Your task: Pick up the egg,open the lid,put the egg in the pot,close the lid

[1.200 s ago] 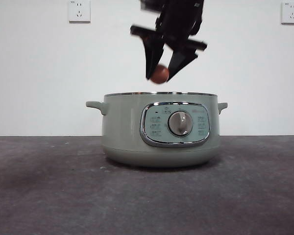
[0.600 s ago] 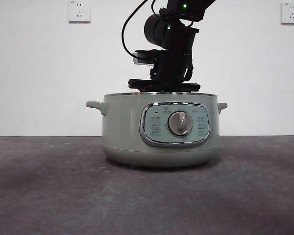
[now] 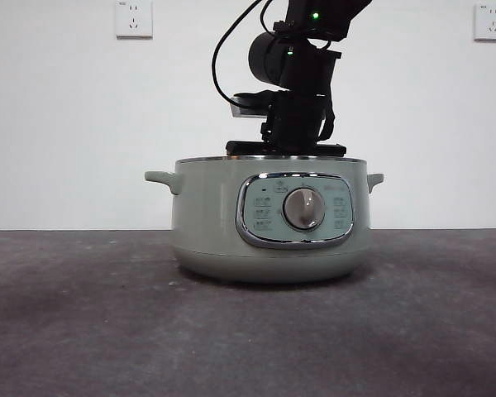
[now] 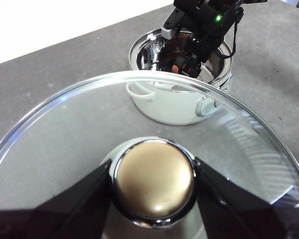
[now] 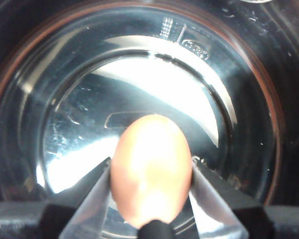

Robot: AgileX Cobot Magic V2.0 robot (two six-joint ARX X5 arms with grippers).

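right gripper [image 5: 150,196] is seen lowered into the open pot [image 3: 215,223], its jaws closed on the egg [image 5: 150,174], which is held between them above the shiny steel floor of the bowl. a second ago, in the front view, the egg was carried in plain sight above the rim; half a second ago the jaws had already dropped behind the pot wall, and now only the arm's dark wrist is shown at the rim, shifted slightly and hardly lower. the descent therefore appears nearly finished. whether the egg is already touching the bottom cannot be told from the wrist view, since the glare on the steel hides the gap, though it looks close.

left gripper [image 4: 153,181] is kept well aside and above, its jaws clamped on the knob [image 4: 154,180] of the lid [image 4: 55,134]; through the glass the pot is seen further off with the other arm reaching into it. the knob reads as brassy gold from this angle.

for the task, this means the pickup and the opening are judged done, and the placing is in its last part. a gentle release close to the floor is called for, since an egg let go from any height may crack or roll against the wall. the arm must be cleared from the rim before the lid can be brought back over it.
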